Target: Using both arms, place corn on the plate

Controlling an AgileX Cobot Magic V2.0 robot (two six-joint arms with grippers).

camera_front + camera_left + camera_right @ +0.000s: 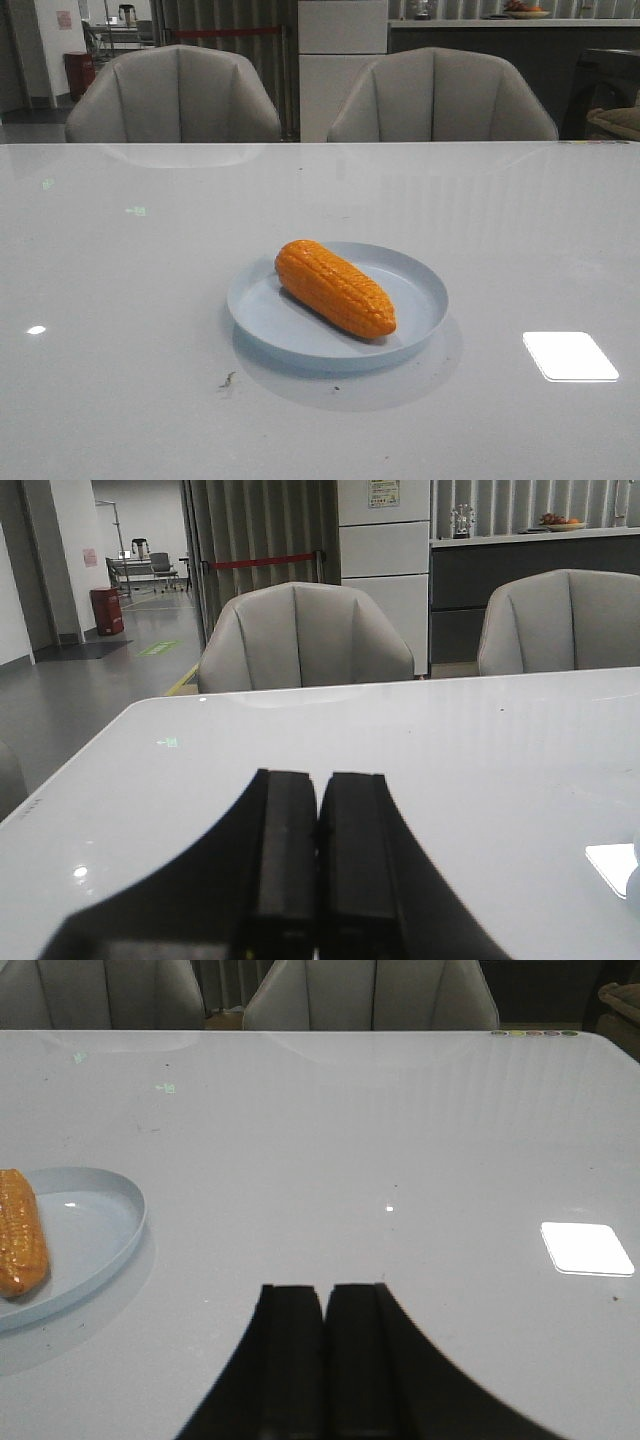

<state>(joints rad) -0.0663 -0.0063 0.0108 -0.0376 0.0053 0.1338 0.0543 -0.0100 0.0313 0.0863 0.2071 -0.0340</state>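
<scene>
The orange corn [335, 288] lies on its side in the pale blue plate [420, 290] near the middle of the white table, slanting across it. The right wrist view shows part of the corn [20, 1235] and the plate [110, 1205] off to one side of my right gripper [326, 1290], which is shut and empty over bare table. My left gripper [320, 778] is shut and empty over bare table, with the corn out of its view. Neither gripper shows in the front view.
Two grey chairs [175, 95] [440, 97] stand behind the table's far edge. A bright light reflection [570, 356] lies on the table right of the plate. A small speck [228, 380] lies left of the plate in front.
</scene>
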